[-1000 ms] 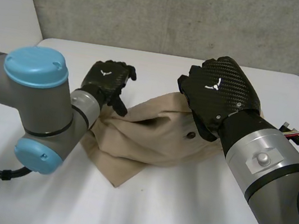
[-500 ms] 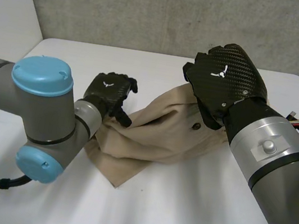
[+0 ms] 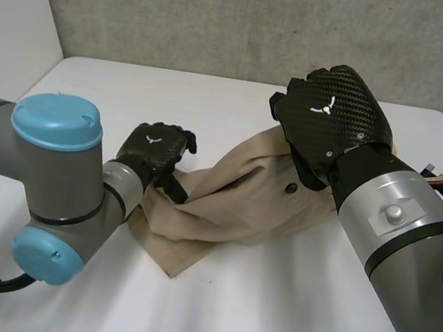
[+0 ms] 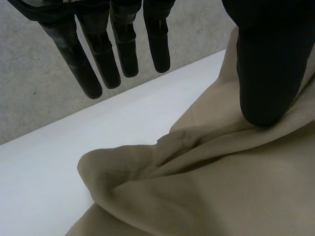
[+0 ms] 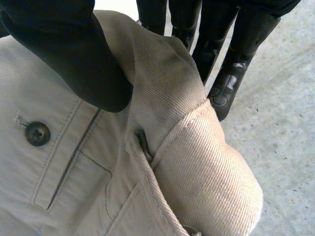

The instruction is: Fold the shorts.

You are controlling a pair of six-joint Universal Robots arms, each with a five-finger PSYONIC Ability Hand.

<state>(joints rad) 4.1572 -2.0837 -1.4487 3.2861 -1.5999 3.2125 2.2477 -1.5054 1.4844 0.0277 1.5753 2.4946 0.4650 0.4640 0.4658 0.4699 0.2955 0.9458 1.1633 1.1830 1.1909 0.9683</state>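
Tan shorts lie bunched on the white table. Their waistband, at two o'clock, is pinched between the right hand's thumb and fingers. At nine o'clock, the left hand holds its fingers straight, thumb resting on the cloth.

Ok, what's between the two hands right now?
The shorts. In the head view their tan cloth slopes from the left hand up to the right hand, with a dark button close to the right hand.
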